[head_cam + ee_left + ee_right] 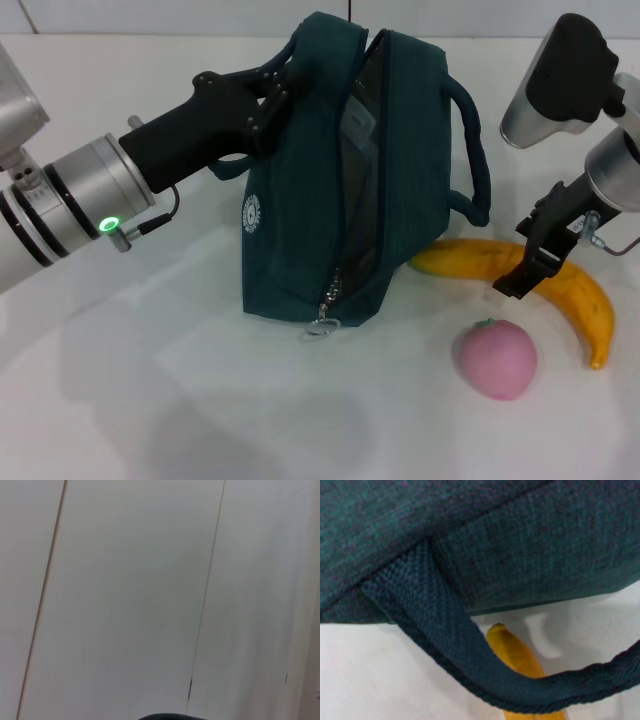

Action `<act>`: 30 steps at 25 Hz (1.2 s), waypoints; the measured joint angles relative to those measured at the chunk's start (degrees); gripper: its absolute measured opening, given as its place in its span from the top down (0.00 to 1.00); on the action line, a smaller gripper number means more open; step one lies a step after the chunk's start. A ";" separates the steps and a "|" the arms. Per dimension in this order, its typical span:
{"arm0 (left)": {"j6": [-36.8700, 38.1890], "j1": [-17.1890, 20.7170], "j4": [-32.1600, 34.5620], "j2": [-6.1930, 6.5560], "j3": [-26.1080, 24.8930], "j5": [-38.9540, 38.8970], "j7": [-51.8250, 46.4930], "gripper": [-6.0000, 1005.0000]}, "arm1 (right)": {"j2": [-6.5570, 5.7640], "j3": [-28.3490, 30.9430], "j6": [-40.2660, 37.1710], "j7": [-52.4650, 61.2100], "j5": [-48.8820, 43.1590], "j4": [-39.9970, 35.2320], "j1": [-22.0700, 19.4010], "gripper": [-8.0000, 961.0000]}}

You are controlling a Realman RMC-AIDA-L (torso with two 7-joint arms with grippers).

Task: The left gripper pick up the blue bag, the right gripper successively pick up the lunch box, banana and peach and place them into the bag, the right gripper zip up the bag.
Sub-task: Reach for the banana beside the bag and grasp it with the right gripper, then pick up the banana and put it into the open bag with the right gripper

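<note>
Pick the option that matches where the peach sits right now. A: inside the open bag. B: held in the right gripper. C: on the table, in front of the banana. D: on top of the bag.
C: the peach lies on the white table, nearer the camera than the banana, outside the bag.

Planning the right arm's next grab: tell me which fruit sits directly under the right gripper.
The banana. The right gripper hangs over its middle, beside the blue bag. The pink peach lies apart, nearer the camera.
</note>
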 joint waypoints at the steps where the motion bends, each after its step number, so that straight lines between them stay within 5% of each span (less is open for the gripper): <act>1: 0.00 -0.05 -0.06 -0.02 0.00 0.00 0.02 0.96 | 0.00 -0.02 0.05 0.00 -0.01 0.10 0.03 0.09; 8: 0.00 -0.31 -0.27 -0.05 -0.01 -0.07 0.04 0.96 | 0.01 -0.07 0.08 0.02 -0.03 1.00 0.22 0.15; 15: 0.00 -0.30 -0.39 -0.13 0.00 -0.09 0.04 0.96 | -0.17 2.25 0.07 -0.37 0.46 0.45 -0.59 0.40; 19: 0.20 -0.13 -0.40 -0.14 0.00 -0.09 0.04 0.96 | -0.45 7.75 -0.32 -0.60 0.54 -0.55 -2.15 0.55; 30: 0.70 0.35 -0.41 -0.14 0.00 -0.09 0.04 0.96 | -0.29 27.11 -1.58 -7.00 10.95 -8.00 -12.47 0.55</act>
